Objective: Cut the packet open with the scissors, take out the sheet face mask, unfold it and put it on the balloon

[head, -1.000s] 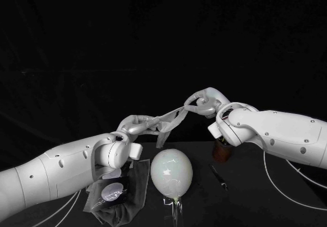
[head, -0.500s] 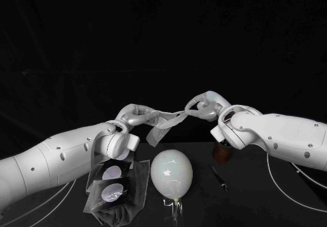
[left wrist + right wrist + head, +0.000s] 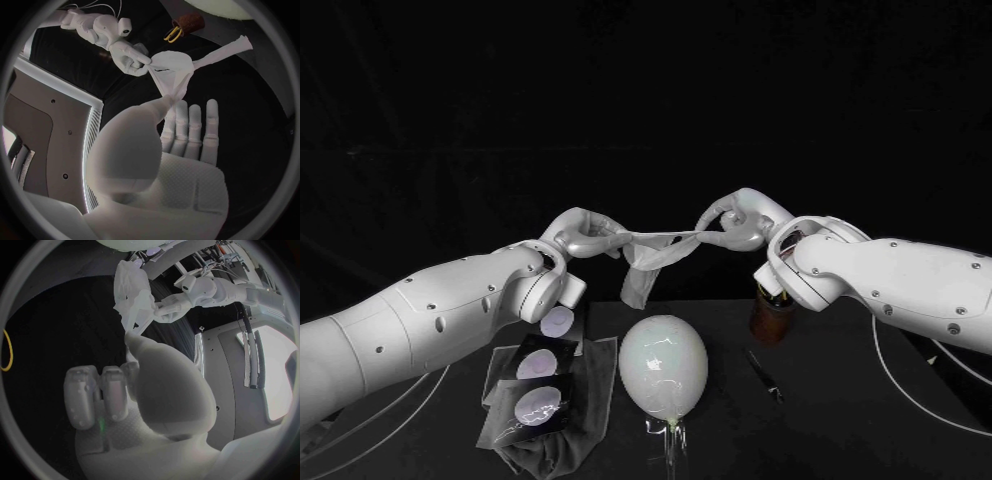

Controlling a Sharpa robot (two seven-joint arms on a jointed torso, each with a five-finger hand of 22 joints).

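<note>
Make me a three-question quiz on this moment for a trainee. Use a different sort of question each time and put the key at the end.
1. True or false: the sheet mask already lies on the balloon.
2. Multiple choice: look at the left hand and the right hand. Which of them grips the sheet mask? A) the left hand alone. B) the right hand alone. C) both, one at each end.
3. Fill in the blank: the balloon lies on the ___, below the raised sheet mask.

Key
1. False: it is held up in the air above the balloon.
2. C
3. table
</note>
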